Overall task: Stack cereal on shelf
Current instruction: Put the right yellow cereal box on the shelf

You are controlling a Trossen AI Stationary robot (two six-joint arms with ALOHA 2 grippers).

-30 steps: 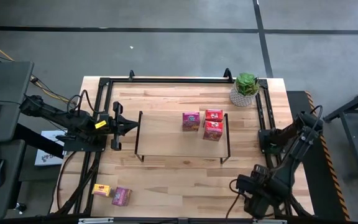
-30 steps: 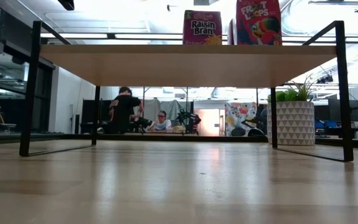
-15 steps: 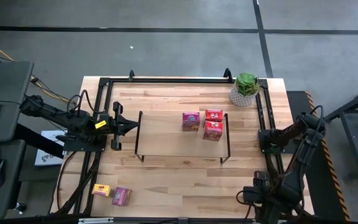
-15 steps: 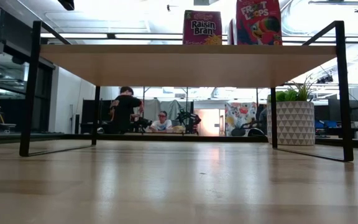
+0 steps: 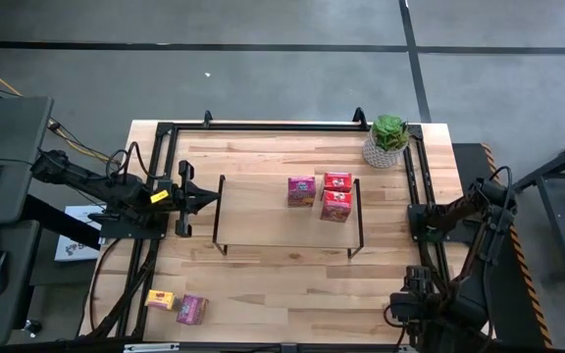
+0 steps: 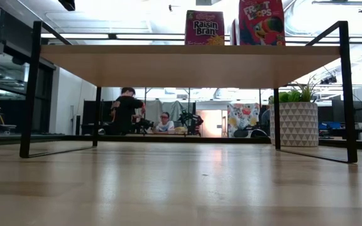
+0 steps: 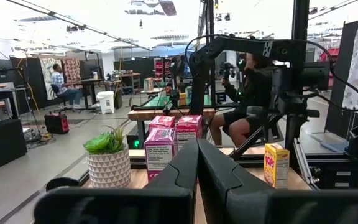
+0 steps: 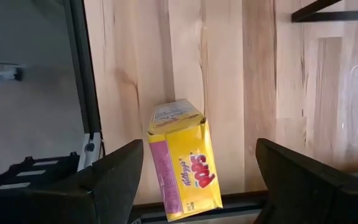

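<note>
Cereal boxes already on the shelf (image 5: 263,224) number three: a pink box (image 5: 301,190) and two red boxes (image 5: 336,182) (image 5: 335,205), all standing toward the shelf's right end, the red pair touching one another and the pink one just beside them. From the low view the pink box (image 6: 204,27), one red box and a sliver of the other red box show above the board, and the nearer red box's top is cut off by the frame edge.

On the table (image 5: 263,284), near its front left corner, a small yellow box (image 5: 160,300) and a second pink box (image 5: 192,309) lie close together. Another yellow box (image 8: 184,159) stands at the front right edge of the table, seen clearly only from the wrists; from above it is hidden under the right arm. A potted plant (image 5: 387,140) sits at the back right corner.

Left gripper (image 5: 207,197) rests level just off the shelf's left end, its fingers pressed together and holding nothing. Right gripper (image 8: 197,168) hangs over the yellow box at the front right, fingers (image 8: 114,171) spread wide on either side of it without touching it; from above, the gripper itself is hard to make out amid the arm.

Beyond the table, two people show small in the room.
</note>
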